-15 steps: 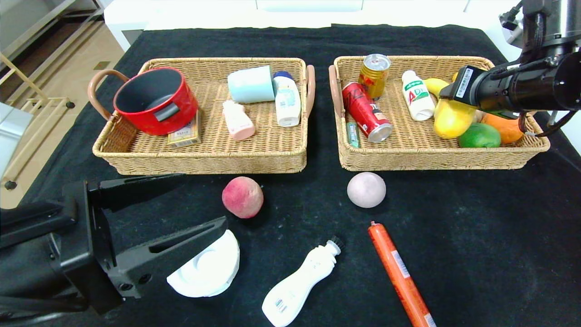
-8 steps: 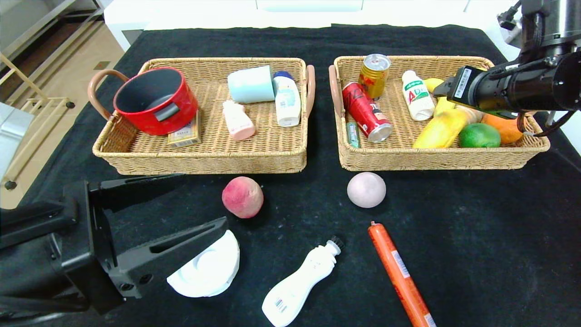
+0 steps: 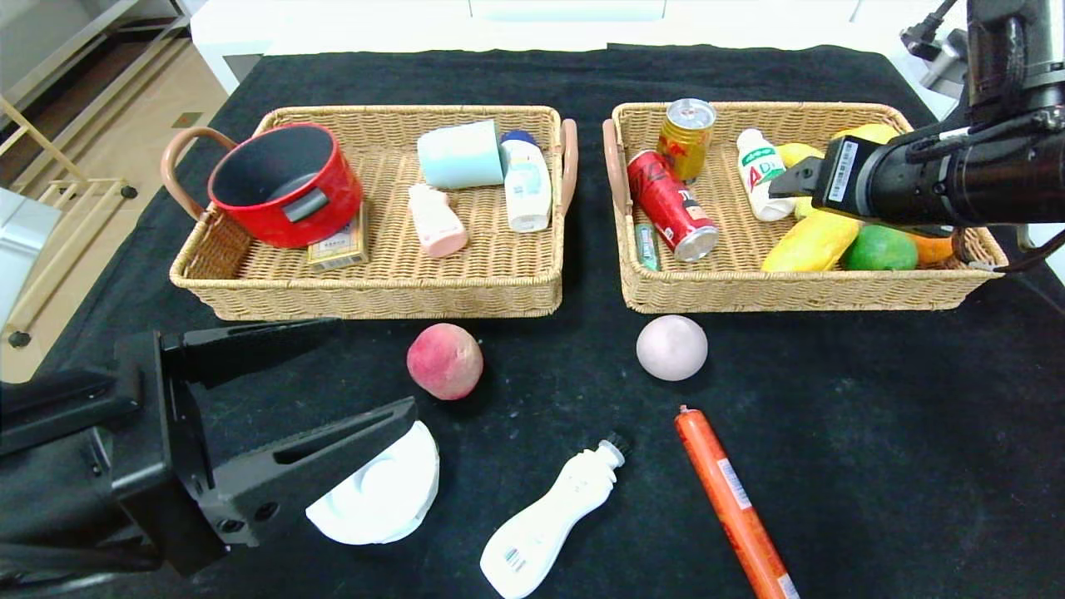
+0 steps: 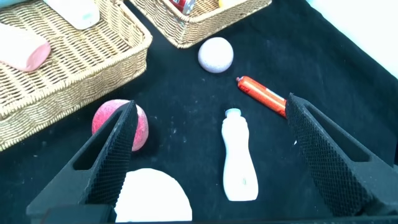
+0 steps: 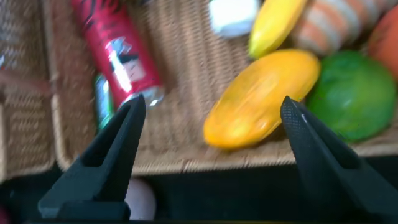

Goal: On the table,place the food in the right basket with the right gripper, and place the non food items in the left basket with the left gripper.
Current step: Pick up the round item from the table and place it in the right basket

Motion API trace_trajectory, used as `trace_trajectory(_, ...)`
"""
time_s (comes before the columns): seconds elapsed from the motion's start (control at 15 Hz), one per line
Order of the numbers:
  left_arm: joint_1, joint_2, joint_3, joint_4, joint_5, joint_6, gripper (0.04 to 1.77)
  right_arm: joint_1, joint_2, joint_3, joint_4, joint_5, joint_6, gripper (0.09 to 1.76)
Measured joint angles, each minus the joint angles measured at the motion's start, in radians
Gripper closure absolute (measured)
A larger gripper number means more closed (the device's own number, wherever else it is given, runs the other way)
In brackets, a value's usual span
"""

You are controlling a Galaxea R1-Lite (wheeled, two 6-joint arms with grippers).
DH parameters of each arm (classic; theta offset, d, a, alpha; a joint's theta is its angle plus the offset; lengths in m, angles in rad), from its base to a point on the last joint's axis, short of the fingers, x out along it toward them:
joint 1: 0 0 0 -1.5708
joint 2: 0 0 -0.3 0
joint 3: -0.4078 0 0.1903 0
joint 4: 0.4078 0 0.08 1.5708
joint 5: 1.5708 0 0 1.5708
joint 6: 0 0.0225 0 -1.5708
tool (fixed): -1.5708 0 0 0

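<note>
We read little print: the white drink bottle (image 3: pixel 764 175) in the right basket (image 3: pixel 799 291) carries green and red lettering that looks like "AD", the red can (image 3: pixel 671 205) beside it has dark marks we cannot read, and the white bottle (image 3: pixel 549 519) on the near cloth shows only a barcode. Our right gripper (image 5: pixel 211 118) hangs above the right basket with its fingers spread wide and empty — under it lies the yellow mango (image 5: pixel 261 96), next to the green fruit (image 5: pixel 354 93) and a banana (image 5: pixel 273 25). Our left gripper (image 4: pixel 208 155) hangs well above the table at the near left, jaws apart, holding nothing; the white lid (image 3: pixel 378 491) lies just beside its inner finger. On the open black table (image 3: pixel 874 433) between baskets and near edge rest the peach (image 3: pixel 444 361), the pale ball (image 3: pixel 671 347) and the orange sausage (image 3: pixel 732 503) — all well apart. The left basket (image 3: pixel 366 291) holds the red pot (image 3: pixel 287 183).
</note>
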Motion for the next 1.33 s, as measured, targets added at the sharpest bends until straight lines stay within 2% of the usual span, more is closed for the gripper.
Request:
trace_trajectory(0.2, 0.002, 0.002, 0.000, -0.007, 0.000, -0.001, 0.09, 0.104, -0.054, 0.056, 0.101, -0.113, 0.023, 0.22)
trace_trajectory(0.33, 0.006, 0.004, 0.000, -0.008, 0.000, 0.000, 0.09, 0.181, -0.076, 0.082, 0.141, -0.132, 0.092, 0.20)
trace_trajectory(0.6, 0.008, 0.010, -0.001, -0.009, 0.001, 0.000, 0.09, 0.292, -0.084, 0.102, 0.183, -0.137, 0.149, 0.18)
trace_trajectory(1.0, 0.009, 0.011, -0.001, -0.008, 0.002, 0.013, 0.09, 0.407, 0.003, 0.086, 0.191, -0.220, 0.176, 0.16)
trace_trajectory(1.33, 0.010, 0.010, 0.000, -0.010, 0.002, 0.014, 0.09, 0.424, 0.108, 0.044, 0.189, -0.278, 0.222, 0.15)
